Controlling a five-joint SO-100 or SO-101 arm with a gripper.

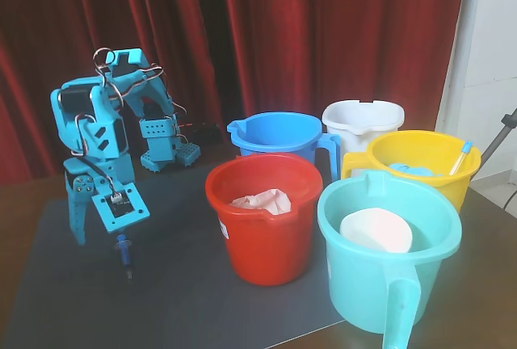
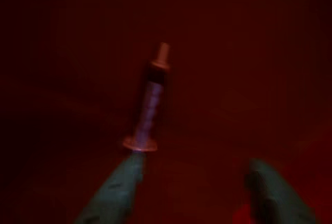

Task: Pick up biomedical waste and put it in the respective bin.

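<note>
Sitting on the dark table mat, the red round plastic bucket (image 1: 265, 218) is holding crumpled pale pink material. The teal bucket (image 1: 388, 256) is holding a white lump, and the yellow bucket (image 1: 424, 165) a blue-ended stick. Beside the red bucket, the small clear syringe with blue ends (image 1: 123, 250) (image 2: 149, 102) is lying below the blue gripper (image 1: 103, 240) (image 2: 196, 180), whose fingers are spread apart, gripping nothing.

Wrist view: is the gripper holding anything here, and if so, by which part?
Apparently nothing. The small clear-barrelled syringe lies beyond the gripper; one teal finger hovers above its flange end, the other stands well apart, jaws open.
</note>
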